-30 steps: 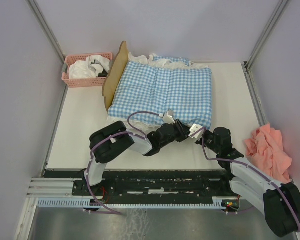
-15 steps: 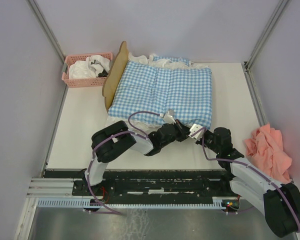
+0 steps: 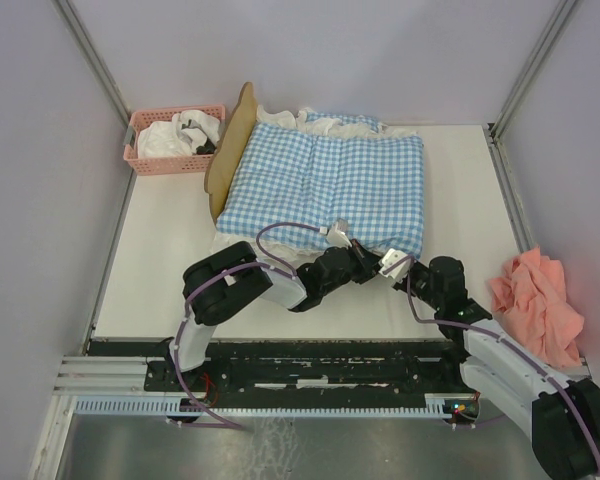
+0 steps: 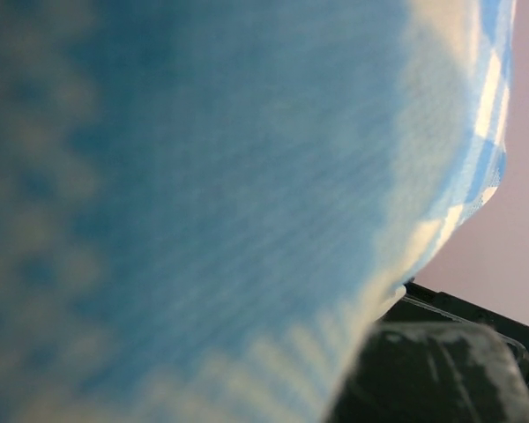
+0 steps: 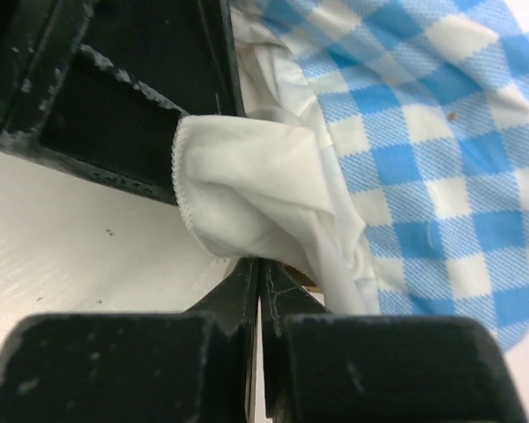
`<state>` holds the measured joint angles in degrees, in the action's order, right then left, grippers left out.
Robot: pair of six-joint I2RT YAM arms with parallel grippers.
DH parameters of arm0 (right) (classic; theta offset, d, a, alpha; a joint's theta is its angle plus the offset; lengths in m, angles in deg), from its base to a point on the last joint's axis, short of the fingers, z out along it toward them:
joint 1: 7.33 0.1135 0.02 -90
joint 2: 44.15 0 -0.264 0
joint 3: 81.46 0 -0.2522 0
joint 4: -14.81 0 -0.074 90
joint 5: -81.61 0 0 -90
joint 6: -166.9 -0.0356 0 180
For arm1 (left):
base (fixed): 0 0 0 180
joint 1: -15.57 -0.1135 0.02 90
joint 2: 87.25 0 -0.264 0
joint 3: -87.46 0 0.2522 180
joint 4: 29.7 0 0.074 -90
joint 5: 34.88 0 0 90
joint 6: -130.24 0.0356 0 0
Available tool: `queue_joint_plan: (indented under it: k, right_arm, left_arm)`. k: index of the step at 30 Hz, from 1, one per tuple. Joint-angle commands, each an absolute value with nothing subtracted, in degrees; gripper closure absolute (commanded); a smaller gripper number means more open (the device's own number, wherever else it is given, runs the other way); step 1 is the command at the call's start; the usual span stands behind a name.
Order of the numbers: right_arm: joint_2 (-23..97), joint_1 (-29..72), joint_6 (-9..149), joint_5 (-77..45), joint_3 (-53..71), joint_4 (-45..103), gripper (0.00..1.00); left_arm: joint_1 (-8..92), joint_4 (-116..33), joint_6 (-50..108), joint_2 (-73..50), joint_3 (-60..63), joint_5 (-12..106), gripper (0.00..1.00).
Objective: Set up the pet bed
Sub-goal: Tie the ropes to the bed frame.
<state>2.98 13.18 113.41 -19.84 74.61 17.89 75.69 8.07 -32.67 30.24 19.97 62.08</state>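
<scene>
Pet bed [image 3: 228, 150] stands at the back of the surface [image 3: 170, 260], headboard towards the pink basket [image 3: 140, 160] just beside it. I judge the job well along: the gingham bedding [image 3: 325, 180] covers the frame, and only its near edge looks left to tidy. My left gripper [image 3: 358, 250] sits at that edge, closed; its wrist view is all blurred check fabric, so I cannot tell whether cloth lies between the fingers. My right gripper [image 3: 394, 262], just beside it, has its jaws nearly together on the white ruffle [image 5: 247, 194], something only its wrist view shows. The overhead alone shows the whole bed, and the loose pink cloth [image 3: 538, 300] far right.
</scene>
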Motion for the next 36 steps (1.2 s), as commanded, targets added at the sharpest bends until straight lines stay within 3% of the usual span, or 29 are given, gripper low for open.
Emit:
queue_joint_plan:
  k: [1, 8, 13, 20, 25, 30, 36]
  right_arm:
    - [0.0, 13.15, 113.46, -16.35, 72.35, 18.91, 0.98]
    - [2.2, 13.1, 114.31, -16.47, 71.27, 19.81, 0.98]
    - [2.34, 13.14, 114.76, -16.87, 71.64, 18.94, 0.98]
    - [1.7, 13.1, 114.4, -17.18, 72.12, 18.28, 0.98]
    - [1.35, 13.13, 113.95, -17.76, 72.17, 18.12, 0.84]
    - [0.94, 13.14, 114.15, -17.57, 72.01, 18.94, 0.95]
    - [-0.62, 13.13, 113.81, -16.23, 72.54, 18.78, 0.98]
  left_arm:
    - [75.26, 7.87, -34.44, 30.04, 18.32, 61.24, 0.97]
    - [75.3, 8.28, -34.51, 30.11, 18.3, 60.0, 0.96]
    - [75.39, 9.01, -34.76, 28.67, 19.21, 58.25, 0.8]
    - [75.51, 9.44, -36.19, 23.67, 21.53, 57.32, 0.7]
    - [75.52, 9.4, -37.33, 23.48, 20.83, 57.21, 0.69]
    - [75.44, 10.53, -38.51, 24.39, 20.45, 56.85, 0.69]
    - [75.05, 7.41, -36.11, 23.14, 19.91, 58.52, 0.7]
